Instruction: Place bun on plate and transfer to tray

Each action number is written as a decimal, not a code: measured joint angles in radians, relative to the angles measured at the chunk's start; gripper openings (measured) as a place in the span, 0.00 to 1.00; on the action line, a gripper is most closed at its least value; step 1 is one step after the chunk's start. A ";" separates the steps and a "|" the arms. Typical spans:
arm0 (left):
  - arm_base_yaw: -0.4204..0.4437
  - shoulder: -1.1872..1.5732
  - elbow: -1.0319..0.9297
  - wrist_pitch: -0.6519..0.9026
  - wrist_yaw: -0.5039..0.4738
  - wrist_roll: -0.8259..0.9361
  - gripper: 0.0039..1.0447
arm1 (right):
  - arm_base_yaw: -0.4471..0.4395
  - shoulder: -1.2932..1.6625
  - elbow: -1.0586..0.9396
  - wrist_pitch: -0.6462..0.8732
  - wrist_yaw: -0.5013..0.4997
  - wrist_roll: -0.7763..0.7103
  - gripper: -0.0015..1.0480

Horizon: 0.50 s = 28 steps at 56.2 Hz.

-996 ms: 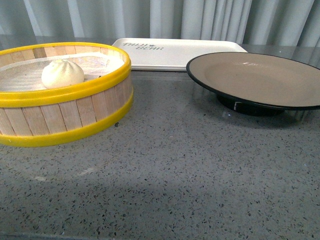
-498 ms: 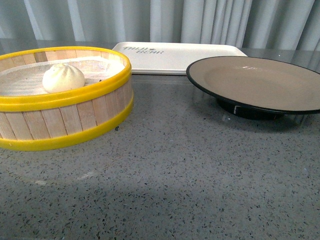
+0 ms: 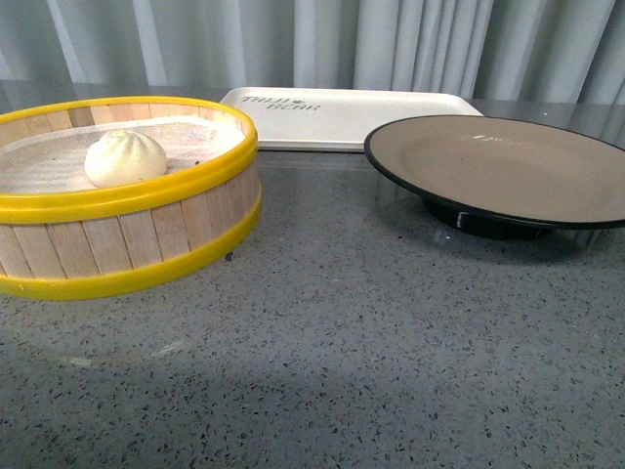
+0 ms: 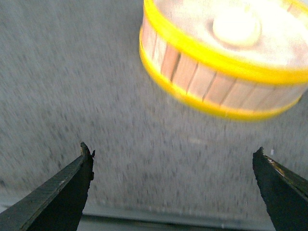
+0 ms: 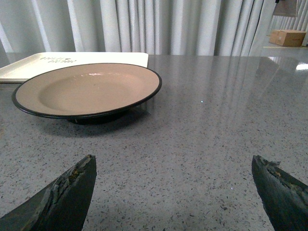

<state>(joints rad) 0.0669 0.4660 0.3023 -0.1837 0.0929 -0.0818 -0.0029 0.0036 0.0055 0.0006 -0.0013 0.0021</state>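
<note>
The white bun [image 3: 125,157] sits inside a yellow-rimmed wooden steamer basket [image 3: 146,239] at the left. It also shows blurred in the left wrist view [image 4: 237,26]. The grey-brown plate with a black rim [image 3: 508,166] stands at the right, empty, and shows in the right wrist view [image 5: 89,89]. The white tray with dark lettering [image 3: 342,115] lies behind them, empty. My left gripper [image 4: 173,156] is open and empty above the counter, short of the basket [image 4: 211,77]. My right gripper [image 5: 173,161] is open and empty above the counter, short of the plate. Neither arm shows in the front view.
The counter [image 3: 332,352] is grey speckled stone. Its near edge shows in the left wrist view [image 4: 168,216]. Grey curtains [image 3: 391,44] hang behind the tray. A cardboard box [image 5: 288,37] stands far off in the right wrist view.
In the front view the basket, plate and tray sit slightly lower in the picture than before, so the view has tilted a little. Nothing on the counter has been moved.
</note>
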 joint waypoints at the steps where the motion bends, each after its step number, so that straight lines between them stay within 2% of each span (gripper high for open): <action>1: -0.003 0.014 0.013 0.015 -0.007 -0.001 0.94 | 0.000 0.000 0.000 0.000 0.000 0.000 0.92; 8: -0.064 0.141 0.102 0.126 -0.073 -0.011 0.94 | 0.000 0.000 0.000 0.000 0.000 0.000 0.92; 16: -0.247 0.434 0.294 0.270 -0.171 -0.007 0.94 | 0.000 0.000 0.000 0.000 0.000 0.000 0.92; 28: -0.375 0.771 0.548 0.299 -0.267 0.045 0.94 | 0.000 0.000 0.000 0.000 0.000 0.000 0.92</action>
<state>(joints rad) -0.3084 1.2373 0.8501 0.1154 -0.1745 -0.0368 -0.0029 0.0036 0.0055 0.0006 -0.0013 0.0017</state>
